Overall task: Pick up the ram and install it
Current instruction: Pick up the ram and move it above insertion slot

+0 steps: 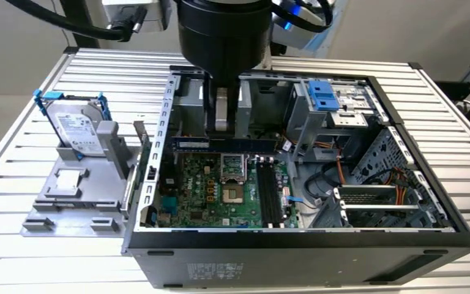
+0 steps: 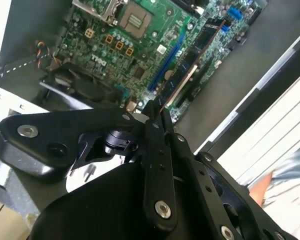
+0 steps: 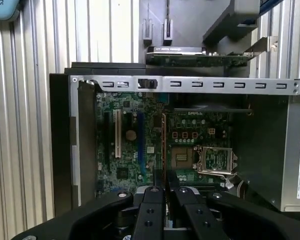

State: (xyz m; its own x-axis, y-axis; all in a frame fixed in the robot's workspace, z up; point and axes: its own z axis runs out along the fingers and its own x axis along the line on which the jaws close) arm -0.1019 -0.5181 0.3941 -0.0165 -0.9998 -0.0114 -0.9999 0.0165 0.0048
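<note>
**Memory stick held over the board**

The ram [image 1: 251,145] is inside the open computer case [image 1: 300,260], pinched edge-up between the pressed-in jaws of the gripper [image 1: 227,131]. It hangs above the far part of the green motherboard [image 1: 210,196] without touching it. In the exterior view it runs left to right, crosswise to the long black slots [image 1: 269,193] nearer the camera. In both wrist views the stick [image 2: 190,65] [image 3: 163,145] juts out thin from the fingertips over the board. On the slatted table [image 1: 39,257], at the exterior view's left, a hard drive [image 1: 78,125] stands in a grey holder.
</note>
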